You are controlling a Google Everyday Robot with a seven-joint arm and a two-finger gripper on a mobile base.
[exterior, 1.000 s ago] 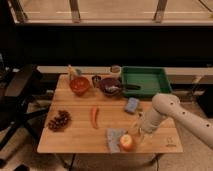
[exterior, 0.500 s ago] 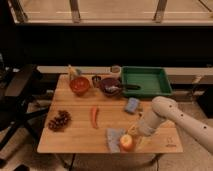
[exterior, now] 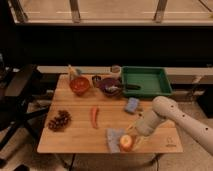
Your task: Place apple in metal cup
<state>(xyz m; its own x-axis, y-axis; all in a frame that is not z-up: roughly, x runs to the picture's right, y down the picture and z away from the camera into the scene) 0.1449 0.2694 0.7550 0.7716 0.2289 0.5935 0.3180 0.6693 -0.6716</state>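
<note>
Camera view: your gripper sits low over the front right part of the light wooden bench, at the end of the white arm that reaches in from the right. It is right against the upper right side of the small round yellow-orange apple with a red blush. It is partly open, not closed on the fruit.

The apple lies near the front edge of the bench, touching the right edge of a crumpled grey-blue cloth. It has not shifted from its place of half a second and a second ago. The arm's bulky white elbow has drifted slightly toward the front since a second ago, and has hardly moved in the last half second. The gripper moves closer to the apple over the three moments.

The small dull grey metal cup stands upright at the back of the bench, well apart from the apple. It is between the orange-red bowl on its left and the dark purple bowl on its right. A pale cream cup stands behind the purple bowl, and a green rectangular tray fills the back right corner.

A blue sponge-like block lies just in front of the tray. A long thin orange-red pepper lies mid-bench and a dark brown clustered lump lies to the left. None of these has changed place.
</note>
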